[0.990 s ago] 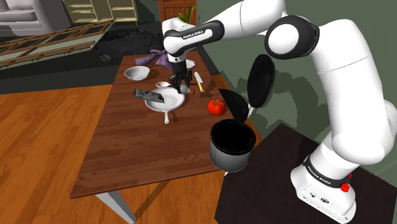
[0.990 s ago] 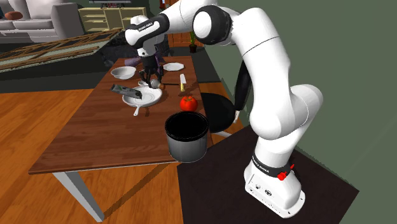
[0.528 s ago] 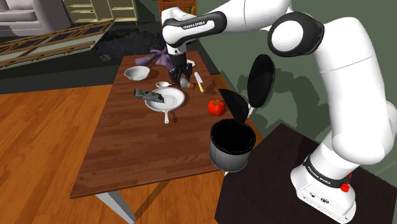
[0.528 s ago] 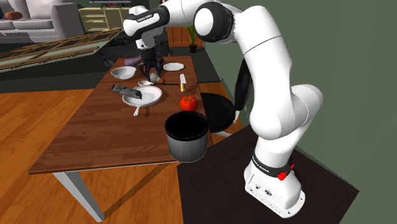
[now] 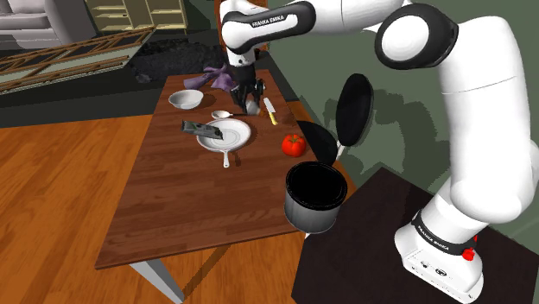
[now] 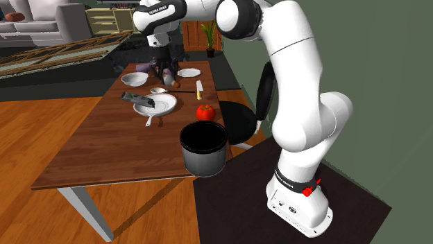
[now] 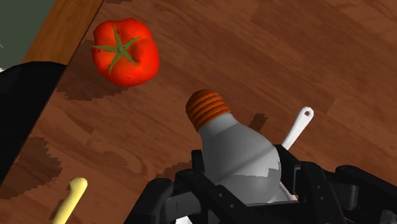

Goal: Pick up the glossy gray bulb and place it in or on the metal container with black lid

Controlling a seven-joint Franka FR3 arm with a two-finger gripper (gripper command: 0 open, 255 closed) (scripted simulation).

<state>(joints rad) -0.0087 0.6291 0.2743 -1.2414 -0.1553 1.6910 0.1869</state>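
Note:
The bulb [image 7: 238, 153] is glossy grey glass with an orange screw base. My gripper [image 7: 245, 191] is shut on its glass body, and the base points away from the hand. In the shoulder view the gripper [image 5: 246, 95] holds the bulb [image 5: 252, 106] in the air above the far part of the wooden table [image 5: 173, 199]. In the second exterior view the gripper [image 6: 166, 71] hangs above the table's far end. The dark metal pot [image 5: 315, 197] [image 6: 204, 147] stands open at the table's near corner by the stand. A black chair stands behind it.
Below the hand lie a red tomato [image 7: 124, 51] [image 5: 294, 144], a yellow-handled knife [image 5: 269, 110] and a white spoon [image 7: 296, 127]. A white plate [image 5: 226, 136] with a grey object on it and a white bowl [image 5: 186, 99] sit towards the shoulder view's left.
My gripper has risen from the table with the bulb clasped in it and has drifted slightly towards the table's far end. Nothing else has moved.

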